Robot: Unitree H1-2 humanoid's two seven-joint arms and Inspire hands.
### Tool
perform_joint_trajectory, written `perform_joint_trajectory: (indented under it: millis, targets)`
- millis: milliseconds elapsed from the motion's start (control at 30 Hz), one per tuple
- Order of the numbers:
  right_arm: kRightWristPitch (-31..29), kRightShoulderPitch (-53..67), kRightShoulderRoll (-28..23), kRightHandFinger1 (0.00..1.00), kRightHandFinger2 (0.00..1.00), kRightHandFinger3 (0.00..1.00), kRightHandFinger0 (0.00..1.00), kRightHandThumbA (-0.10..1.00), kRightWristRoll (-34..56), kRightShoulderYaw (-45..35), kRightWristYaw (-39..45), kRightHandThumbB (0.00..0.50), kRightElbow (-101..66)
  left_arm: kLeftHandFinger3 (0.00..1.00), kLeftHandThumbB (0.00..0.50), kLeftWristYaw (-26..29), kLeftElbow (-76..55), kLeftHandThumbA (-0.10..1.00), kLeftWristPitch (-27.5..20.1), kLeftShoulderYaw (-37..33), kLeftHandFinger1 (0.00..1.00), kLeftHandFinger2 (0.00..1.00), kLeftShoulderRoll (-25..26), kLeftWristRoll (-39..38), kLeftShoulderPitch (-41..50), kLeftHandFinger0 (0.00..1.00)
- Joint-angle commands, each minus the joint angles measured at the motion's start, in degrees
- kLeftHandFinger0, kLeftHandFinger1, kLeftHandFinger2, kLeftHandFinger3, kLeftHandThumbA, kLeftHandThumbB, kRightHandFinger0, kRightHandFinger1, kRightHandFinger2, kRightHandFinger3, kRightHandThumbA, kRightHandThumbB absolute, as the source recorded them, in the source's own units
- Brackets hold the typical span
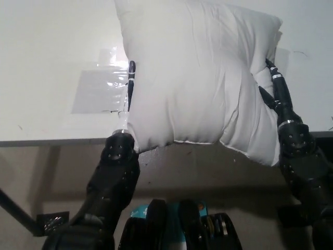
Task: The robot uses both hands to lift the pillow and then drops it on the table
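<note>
Plain white pillow (197,78), white table (47,62), black right hand (274,86)

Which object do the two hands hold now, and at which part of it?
The large white fabric pillow, pressed between the left hand on its left side and the right hand on its right side.

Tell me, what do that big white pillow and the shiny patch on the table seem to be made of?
The pillow looks like matte white woven fabric over soft filling: it creases and dents where the left hand and right hand press its sides. The shiny patch looks like clear plastic film or tape; it glares and wrinkles. The table looks smooth, matte white, perhaps laminate.
</note>
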Motion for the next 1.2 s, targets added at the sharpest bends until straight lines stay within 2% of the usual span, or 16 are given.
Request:
perform_joint_trajectory:
  millis: [0,67,167,300,367,433,533,667,733,867,900,933,967,1033,1100,1167]
  targets:
    - [1.82,-2.21,7.00,1.00,1.00,1.00,1.00,1.00,4.28,-0.83,4.42,0.338,1.05,1.00,0.060,-0.06,3.07,1.00,0.30,-0.17,1.00,1.00,-5.62,-1.11,-5.44,1.00]
    - [1.92,-2.46,7.12,1.00,1.00,1.00,1.00,1.00,4.22,-0.90,4.47,0.338,1.08,1.00,0.065,0.62,3.78,1.00,0.13,-0.16,1.00,1.00,-5.61,-0.93,-5.70,1.00]
    - [3.02,-3.09,7.20,1.00,1.00,1.00,1.00,1.00,5.97,-2.05,5.11,0.378,0.20,1.00,0.045,2.07,5.36,1.00,-0.47,-0.70,1.00,1.00,-5.74,-0.13,-5.95,1.00]
    - [3.66,-2.15,7.51,1.00,1.00,1.00,1.00,1.00,7.39,-2.51,5.22,0.375,-1.78,1.00,0.069,1.97,6.17,1.00,-1.78,-1.50,1.00,1.00,-5.98,0.40,-4.58,1.00]
    - [3.75,-1.35,8.01,1.00,1.00,1.00,1.00,1.00,8.73,-3.09,5.32,0.342,-5.19,1.00,0.056,0.94,5.74,1.00,-3.22,-1.05,1.00,1.00,-6.52,-0.63,-3.46,1.00]
    - [4.54,-0.68,8.55,1.00,1.00,1.00,1.00,1.00,9.66,-3.35,5.03,0.337,-8.61,1.00,0.065,1.08,5.22,1.00,-3.17,-0.97,1.00,1.00,-6.93,-0.86,-3.08,1.00]
    - [6.24,-1.09,8.99,1.00,1.00,1.00,1.00,1.00,10.98,-3.27,5.38,0.372,-14.58,1.00,0.110,1.05,3.33,1.00,-2.76,-1.47,1.00,1.00,-7.55,-0.76,-3.65,1.00]
    - [8.23,-2.25,8.51,1.00,1.00,1.00,1.00,1.00,10.72,-1.86,5.07,0.367,-20.85,1.00,0.144,1.53,-0.57,1.00,-3.17,-2.49,1.00,1.00,-7.80,-0.31,-4.47,1.00]
    - [10.35,-3.64,8.18,1.00,1.00,1.00,1.00,1.00,11.12,-1.16,5.69,0.368,-26.35,1.00,0.120,1.11,-9.65,1.00,-2.14,-3.16,1.00,1.00,-8.37,-1.00,-3.92,1.00]
    - [11.50,-4.03,7.89,1.00,1.00,1.00,1.00,1.00,10.53,-0.50,5.19,0.374,-30.67,1.00,0.137,1.87,-17.82,1.00,0.92,-3.98,1.00,1.00,-8.99,-1.46,-3.11,1.00]
    - [10.41,-4.51,7.68,1.00,1.00,1.00,1.00,1.00,9.72,0.10,5.14,0.382,-32.19,1.00,0.161,2.40,-21.55,1.00,1.58,-4.43,1.00,1.00,-9.08,-1.11,-3.32,1.00]
    - [10.67,-4.71,7.68,1.00,1.00,1.00,1.00,1.00,9.24,0.63,4.97,0.417,-35.29,1.00,0.156,3.01,-26.29,1.00,2.02,-5.26,1.00,1.00,-9.04,-0.26,-3.91,1.00]
    - [11.57,-4.63,7.69,1.00,1.00,1.00,1.00,1.00,8.80,0.97,4.56,0.423,-38.12,1.00,0.163,3.17,-29.17,1.00,2.05,-5.60,1.00,1.00,-9.09,-0.12,-4.73,1.00]
    - [12.28,-4.44,7.58,1.00,1.00,1.00,1.00,1.00,8.69,1.23,4.57,0.414,-40.44,1.00,0.174,2.91,-31.45,1.00,2.87,-5.85,1.00,1.00,-9.11,-0.61,-5.22,1.00]
    - [12.94,-4.51,7.42,1.00,1.00,1.00,1.00,1.00,8.96,1.41,4.71,0.396,-44.24,1.00,0.205,4.16,-35.70,1.00,5.83,-6.35,1.00,1.00,-8.87,0.19,-6.28,1.00]
    - [15.12,-5.83,6.17,1.00,1.00,1.00,1.00,1.00,7.95,2.05,4.63,0.443,-51.14,1.00,0.229,4.42,-41.15,1.00,8.16,-7.10,1.00,1.00,-7.81,1.30,-9.23,1.00]
